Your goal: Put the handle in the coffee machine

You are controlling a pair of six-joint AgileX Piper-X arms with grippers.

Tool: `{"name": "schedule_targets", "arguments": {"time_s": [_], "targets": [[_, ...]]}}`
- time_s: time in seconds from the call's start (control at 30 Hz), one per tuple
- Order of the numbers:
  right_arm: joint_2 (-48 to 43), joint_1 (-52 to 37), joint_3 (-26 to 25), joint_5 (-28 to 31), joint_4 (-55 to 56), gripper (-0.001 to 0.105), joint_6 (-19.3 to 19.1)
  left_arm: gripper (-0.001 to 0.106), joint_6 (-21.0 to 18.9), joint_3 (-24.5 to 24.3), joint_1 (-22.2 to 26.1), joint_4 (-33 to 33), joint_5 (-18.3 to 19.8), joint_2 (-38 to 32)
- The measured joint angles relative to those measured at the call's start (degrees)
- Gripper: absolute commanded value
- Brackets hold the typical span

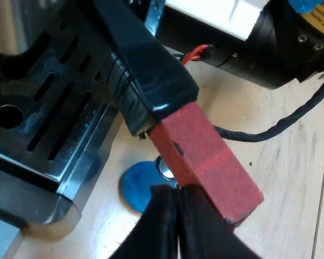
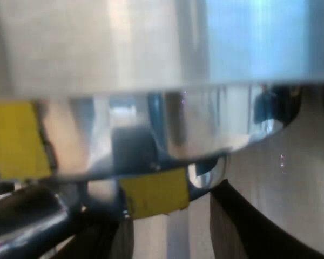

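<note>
My left gripper [image 1: 175,216] has its two black fingers [image 1: 151,232] pushed close together, with only a thin line between them. They have nothing between them. Their tips are right up against the edge of the red end [image 1: 208,162] of the handle [image 1: 135,70], and one finger covers a bit of the red end's side.

The handle is dark and thick. It runs from the red end back over the drip tray [image 1: 48,113], which is shiny metal with long slots in it. The tray is the low front part of the espresso machine [image 1: 27,199]. The metal cup part of the holder is hidden, so I cannot tell if it is locked into the machine.

The red end sticks out past the tray, over the desk [image 1: 281,178]. Under it, a round blue tamper [image 1: 136,188] with a silver middle lies on the pale wood, just beside the tray.

My right gripper [image 2: 170,229] has its fingers [image 2: 248,226] well apart. I cannot tell if anything is held between them. Very near them is a big shiny metal thing [image 2: 151,135] with a round edge. I cannot tell what it is. It has yellow patches [image 2: 154,198] on it, one just above the gap between the fingers.
</note>
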Motion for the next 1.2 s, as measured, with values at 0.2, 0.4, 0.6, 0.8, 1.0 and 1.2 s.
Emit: {"name": "schedule_targets", "arguments": {"time_s": [0.2, 0.4, 0.6, 0.8, 1.0, 1.2], "targets": [[-0.2, 0.6, -0.1, -0.2, 3.1, 0.037, 0.1, 0.001, 0.0, 0.0, 0.0, 0.0, 0.1, 0.0], [-0.4, 2.9, -0.2, 0.1, 7.1, 0.037, 0.1, 0.001, 0.0, 0.0, 0.0, 0.0, 0.3, 0.0], [-2.7, 3.4, 2.1, 0.3, 10.7, 0.037, 0.8, 0.001, 0.1, 0.0, 0.0, 0.0, 0.4, 0.0], [-8.4, 4.7, 6.6, 0.3, 18.6, 0.037, 3.4, 0.001, 0.1, 0.0, 0.0, 0.0, 0.4, 0.0], [-14.1, 6.4, 10.0, 0.0, 26.4, 0.037, 5.5, 0.001, 0.1, 0.0, 0.0, 0.0, 0.4, 0.0], [-19.5, 8.3, 10.7, -0.8, 33.2, 0.037, 5.8, 0.0, 0.1, 0.0, 0.0, 0.0, 0.4, 0.0]]}}
